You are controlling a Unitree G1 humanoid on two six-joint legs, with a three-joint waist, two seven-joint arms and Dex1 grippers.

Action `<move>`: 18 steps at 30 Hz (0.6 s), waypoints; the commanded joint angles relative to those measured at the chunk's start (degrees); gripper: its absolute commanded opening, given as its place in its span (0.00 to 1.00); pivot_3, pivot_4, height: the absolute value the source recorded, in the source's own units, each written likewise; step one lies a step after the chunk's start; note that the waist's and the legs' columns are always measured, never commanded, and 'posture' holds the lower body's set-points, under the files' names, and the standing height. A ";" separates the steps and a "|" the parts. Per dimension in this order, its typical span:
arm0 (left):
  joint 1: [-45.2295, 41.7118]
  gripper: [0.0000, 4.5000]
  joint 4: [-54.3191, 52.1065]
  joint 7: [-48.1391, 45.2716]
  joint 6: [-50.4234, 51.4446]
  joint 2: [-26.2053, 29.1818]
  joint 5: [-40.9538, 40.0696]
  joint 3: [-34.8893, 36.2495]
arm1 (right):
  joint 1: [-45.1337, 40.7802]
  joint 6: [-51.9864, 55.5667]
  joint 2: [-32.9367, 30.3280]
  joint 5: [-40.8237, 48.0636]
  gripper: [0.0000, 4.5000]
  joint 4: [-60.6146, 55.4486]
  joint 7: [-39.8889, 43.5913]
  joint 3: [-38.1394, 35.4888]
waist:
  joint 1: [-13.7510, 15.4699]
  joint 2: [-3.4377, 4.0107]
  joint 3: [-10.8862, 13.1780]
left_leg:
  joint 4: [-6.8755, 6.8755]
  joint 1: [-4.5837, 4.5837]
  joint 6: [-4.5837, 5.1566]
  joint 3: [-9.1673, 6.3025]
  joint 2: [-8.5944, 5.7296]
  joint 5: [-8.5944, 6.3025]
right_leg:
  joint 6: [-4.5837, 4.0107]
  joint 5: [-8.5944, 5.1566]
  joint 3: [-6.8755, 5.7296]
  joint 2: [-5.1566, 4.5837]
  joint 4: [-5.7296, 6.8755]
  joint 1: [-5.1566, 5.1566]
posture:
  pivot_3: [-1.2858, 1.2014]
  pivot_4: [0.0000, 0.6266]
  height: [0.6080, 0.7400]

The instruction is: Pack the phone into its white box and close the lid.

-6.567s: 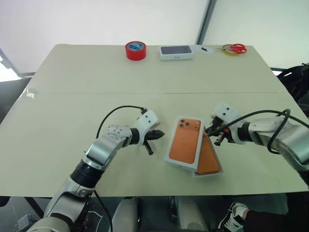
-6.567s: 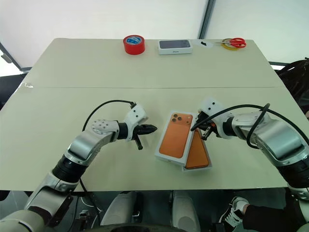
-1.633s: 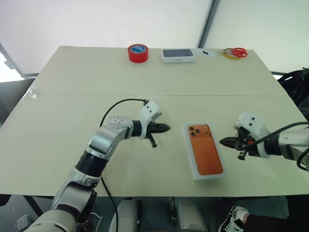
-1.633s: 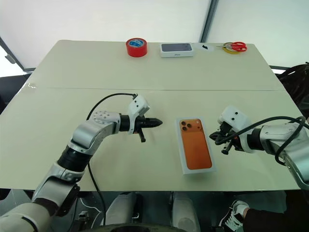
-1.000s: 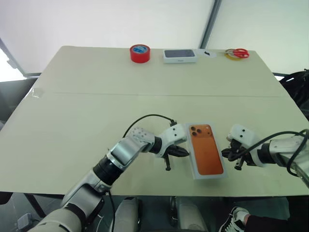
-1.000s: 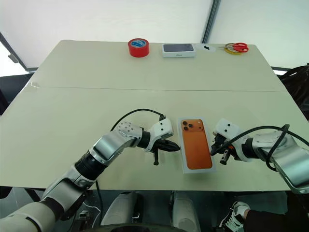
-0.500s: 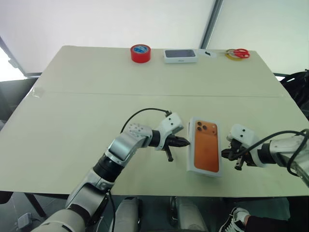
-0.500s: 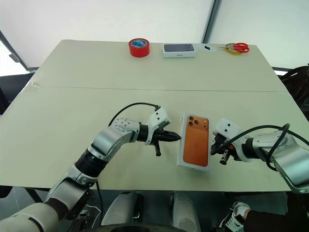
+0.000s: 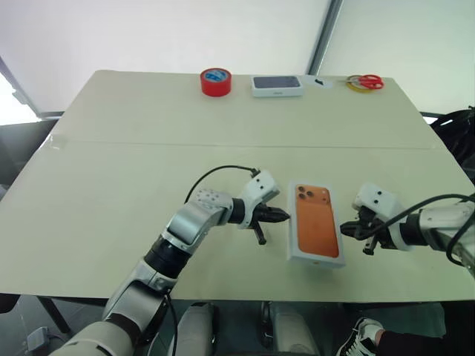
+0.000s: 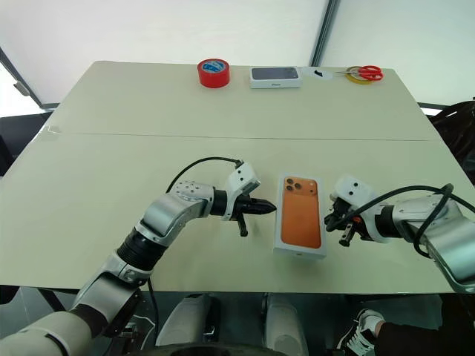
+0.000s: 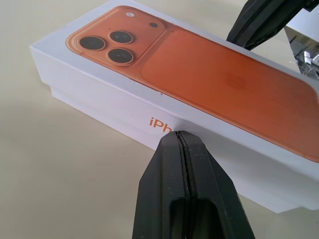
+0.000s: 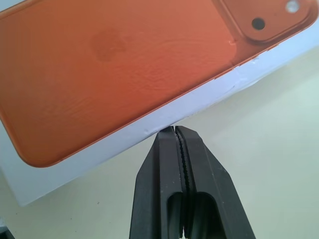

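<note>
Since a moment ago the lid (image 9: pixel 316 230) has dropped from its tilt and now sits nearly flat over the white box (image 11: pixel 124 117), near the front edge of the table (image 9: pixel 111 170) between my 2 arms — the phone is out of sight, presumably inside. My left gripper (image 9: pixel 280 216) rests just beside the left long side, fingers pressed together and holding nothing; my right gripper (image 10: pixel 331 223) meets the opposite side the same way, shut and empty. In the left wrist view a strip of the tray still shows beneath the lid, so I judge it not fully seated. To finish well I press both sides evenly — no sideways shove — and keep the lid square.
</note>
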 commanded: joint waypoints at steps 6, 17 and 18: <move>-0.32 0.00 -0.90 0.04 -0.54 -0.96 -1.03 0.25 | 0.27 -1.24 0.05 -0.59 0.01 -0.65 -0.49 -0.28 | 0.00 0.00 0.00 | 0.00 0.00 0.00 0.00 0.00 0.00 | 0.00 0.00 0.00 0.00 0.00 0.00 | 0.52 0.24 0.94; -1.34 0.00 -0.70 -0.38 -0.64 1.34 -2.96 4.82 | 1.66 -5.24 -2.98 -0.73 0.01 -1.10 2.83 -5.94 | -0.01 0.02 0.01 | 0.00 0.00 0.00 0.00 0.01 0.00 | 0.00 0.00 0.00 0.01 0.01 -0.01 | 0.52 0.24 0.94; -1.79 0.00 -0.30 -0.13 -0.74 1.25 -3.20 5.53 | 1.93 -5.72 -3.31 -0.54 0.01 -1.30 3.45 -6.64 | 0.00 0.02 0.01 | 0.00 0.00 0.00 0.00 0.01 0.00 | 0.00 0.00 0.00 0.00 0.01 -0.01 | 0.52 0.24 0.94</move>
